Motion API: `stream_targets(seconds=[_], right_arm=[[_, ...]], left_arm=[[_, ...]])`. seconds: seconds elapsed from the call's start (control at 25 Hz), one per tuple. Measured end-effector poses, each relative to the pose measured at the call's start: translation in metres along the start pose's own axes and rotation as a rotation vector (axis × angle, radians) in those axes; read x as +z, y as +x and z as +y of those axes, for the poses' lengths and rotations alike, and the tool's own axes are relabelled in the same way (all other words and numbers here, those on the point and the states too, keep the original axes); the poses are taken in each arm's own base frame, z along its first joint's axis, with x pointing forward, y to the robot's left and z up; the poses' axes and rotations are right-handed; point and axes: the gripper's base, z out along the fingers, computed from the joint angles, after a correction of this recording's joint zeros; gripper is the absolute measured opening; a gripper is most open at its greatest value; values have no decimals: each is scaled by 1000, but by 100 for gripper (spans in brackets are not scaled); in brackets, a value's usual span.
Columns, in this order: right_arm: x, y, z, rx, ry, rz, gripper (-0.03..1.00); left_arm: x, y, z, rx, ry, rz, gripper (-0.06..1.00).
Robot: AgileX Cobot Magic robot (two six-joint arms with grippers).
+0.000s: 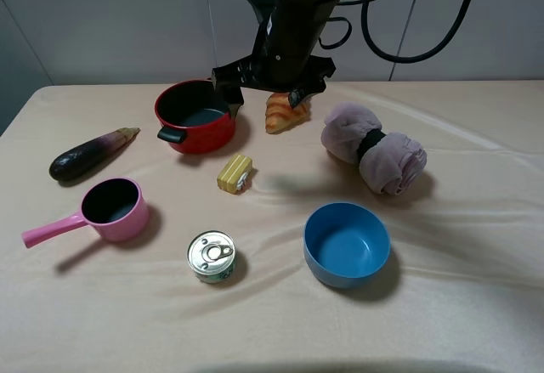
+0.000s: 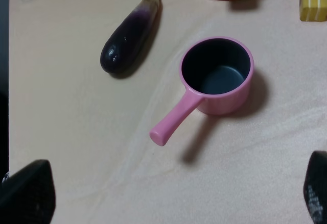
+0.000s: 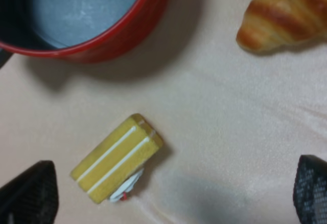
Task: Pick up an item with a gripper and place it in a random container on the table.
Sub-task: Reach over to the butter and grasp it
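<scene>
Jaws on both arms stand wide apart and grip nothing. The left claw (image 2: 171, 193) hangs over one dark eggplant (image 2: 130, 35) and one pink saucepan (image 2: 217, 76), both beneath it and untouched; it seems parked out of the way. The right claw (image 1: 265, 93) hovers high above the bench (image 1: 476, 305), with one red pot (image 1: 195, 115) just to its left. One tin can (image 1: 211, 257) stands upright well forward of this claw, towards the camera. The one yellow block (image 1: 235, 173) lies flat on the bench, below the claw and slightly nearer the camera. In the claw's own wrist view the block sits between the spread fingers (image 3: 28, 193), apart from both, which reads as a line-up for the pick. The block lies askew to the line of the fingers, so I judge a wrist turn is needed before closing. One croissant (image 1: 285, 111) rests just to the claw's right, close enough to be nudged on the way down. One blue bowl (image 1: 346, 243), mouth up and empty, stands well apart, forward and to the right of the claw, probably an easy drop. One rolled mauve cloth (image 1: 374, 148) lies further right. That makes three open vessels and two claws.
</scene>
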Motion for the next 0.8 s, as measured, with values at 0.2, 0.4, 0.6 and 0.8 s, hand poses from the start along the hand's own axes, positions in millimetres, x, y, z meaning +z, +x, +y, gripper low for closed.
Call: stream_targets(seconds=[0.2,0.4,0.6,0.8], right_arm=[[19,7,4,65,26,30,69],[37,15,10,52,51,58,69],[51,21,14,56,68,66,69],[54,20,23,45,69,6,69]], left_arm=[[0,0,0,0,0,0,99],[0,0,0,0,0,0,99],[0,0,0,0,0,0,99],[0,0,0,0,0,0,99]])
